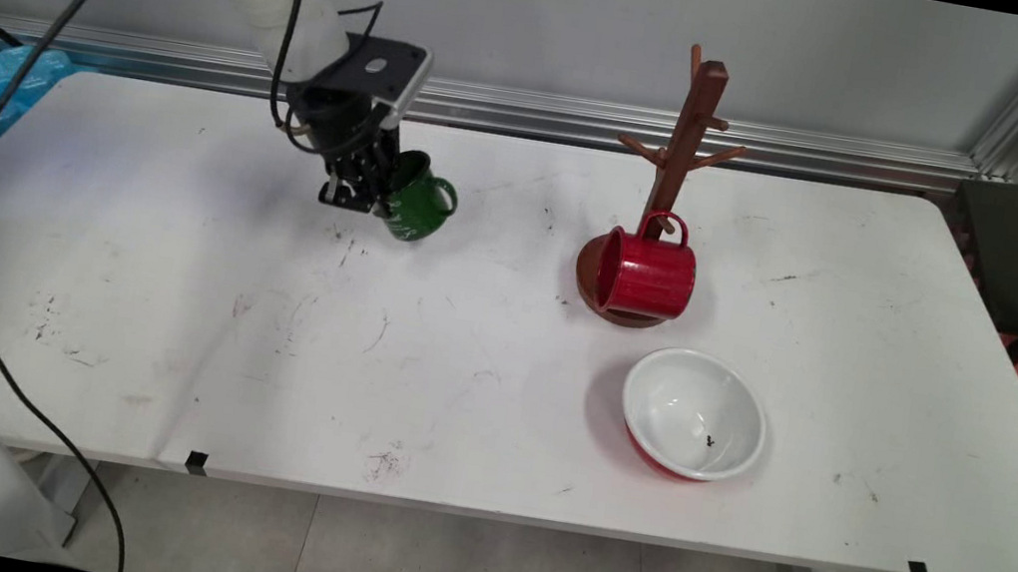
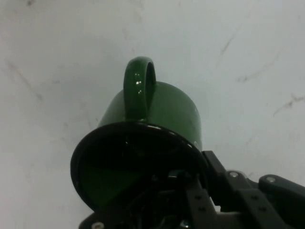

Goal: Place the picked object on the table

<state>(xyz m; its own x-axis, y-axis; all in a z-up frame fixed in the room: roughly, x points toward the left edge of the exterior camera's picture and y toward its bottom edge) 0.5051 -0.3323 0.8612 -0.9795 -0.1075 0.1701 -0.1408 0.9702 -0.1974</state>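
Green mug [image 1: 420, 204] sits in the gripper [image 1: 378, 194], tilted, its mouth turned up toward the hand and its base pointing down and away. The gripper is clamped on the rim, as far as the pictures show: in the hand view one finger reaches into the dark mouth of the green mug [image 2: 162, 112] while the other finger's linkage runs down the outside of the wall, so the gripper [image 2: 193, 179] pinches the wall between them. The pinched stretch of rim is on the side opposite the handle [image 2: 139, 90], which stands out on the far side of the mug from the fingers, with the body sloping away beyond it. Whether the base touches the table [image 1: 259, 340] or hangs just over it I cannot tell; the main view shows a shadow close under the mug, and the hand view shows only scuffed table [image 2: 248, 47] all round it. Nothing else lies near the hand. Well apart from it, on the side the handle [image 1: 450, 197] faces, stands a wooden rack [image 1: 684, 151] with pegs, all but a low one bare. A red mug [image 1: 647, 274] hangs sideways by its handle from the low peg of the rack, mouth toward the hand, handle up. Farther from the hand than the red mug, and apart from it, a bowl [image 1: 694, 415] stands upright, white inside and red outside.
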